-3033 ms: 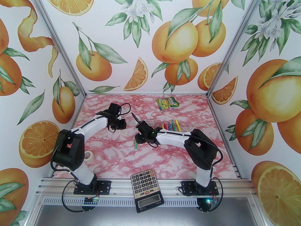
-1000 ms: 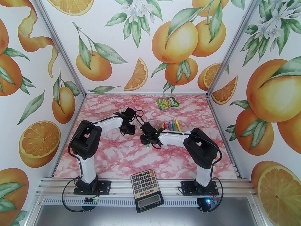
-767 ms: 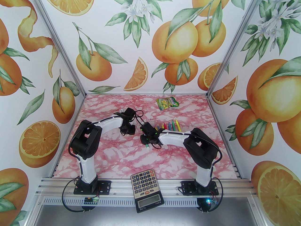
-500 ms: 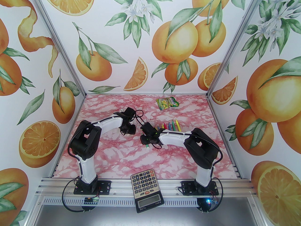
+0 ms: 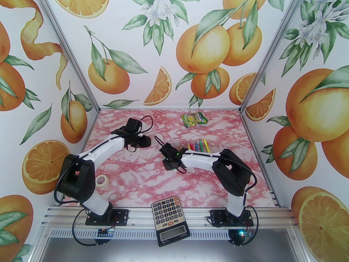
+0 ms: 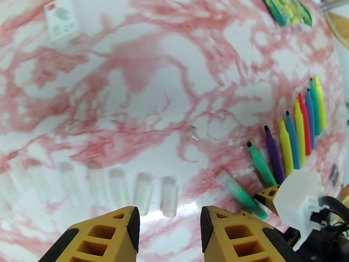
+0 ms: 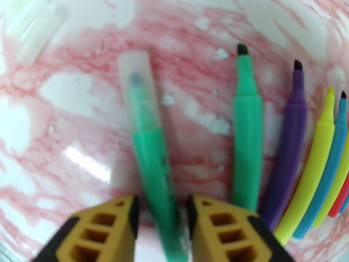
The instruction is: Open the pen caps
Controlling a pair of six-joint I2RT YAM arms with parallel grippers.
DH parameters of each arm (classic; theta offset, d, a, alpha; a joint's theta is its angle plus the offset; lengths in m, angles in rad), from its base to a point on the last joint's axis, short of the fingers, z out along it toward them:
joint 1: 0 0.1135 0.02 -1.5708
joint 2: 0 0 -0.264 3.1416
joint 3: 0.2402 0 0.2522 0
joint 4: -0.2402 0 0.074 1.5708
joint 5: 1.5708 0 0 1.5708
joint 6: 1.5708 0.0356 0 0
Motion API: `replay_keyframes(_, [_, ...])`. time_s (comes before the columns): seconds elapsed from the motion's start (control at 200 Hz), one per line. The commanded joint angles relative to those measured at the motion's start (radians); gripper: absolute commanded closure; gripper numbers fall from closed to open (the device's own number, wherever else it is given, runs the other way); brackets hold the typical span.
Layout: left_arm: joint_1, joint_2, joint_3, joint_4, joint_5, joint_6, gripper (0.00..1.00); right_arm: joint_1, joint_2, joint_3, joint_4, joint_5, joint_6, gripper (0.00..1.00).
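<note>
Right wrist: my right gripper straddles the green pen, clear cap on its tip, grip I cannot tell; a tug by my empty, parted left gripper could slide it out.

Top camera looks down from behind onto the tabletop. Wrist cameras (close, downward) look past left pincer and right pincer, sharing the pens beyond.

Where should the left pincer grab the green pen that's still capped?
On the clear cap, fingers across its width, coming from its free end. The barrel of the capped green pen runs between the fingers of the right pincer, and an uncapped green pen lies close beside it, so probably only the cap is free.
</note>
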Motion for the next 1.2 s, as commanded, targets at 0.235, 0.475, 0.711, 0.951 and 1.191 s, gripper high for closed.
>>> replay_keyframes(0.235, [0.052, -0.098, -0.147, 0.14, 0.12, -0.022, 0.52, 0.008, 0.048, 0.05, -0.058, 0.01, -0.031, 0.77])
replay_keyframes(0.475, [0.052, -0.091, -0.175, 0.231, 0.221, -0.055, 0.52, -0.008, -0.058, -0.023, 0.06, -0.111, -0.031, 0.83])
replay_keyframes(0.711, [0.042, -0.08, -0.19, 0.402, 0.404, -0.147, 0.51, -0.042, -0.21, -0.132, 0.243, -0.257, -0.022, 0.85])
replay_keyframes(0.951, [-0.006, -0.059, -0.168, 0.437, 0.454, -0.157, 0.51, -0.047, -0.265, -0.158, 0.322, -0.305, -0.02, 0.85])
replay_keyframes(1.191, [-0.05, -0.033, -0.135, 0.431, 0.471, -0.154, 0.54, -0.047, -0.303, -0.17, 0.382, -0.321, -0.02, 0.85])
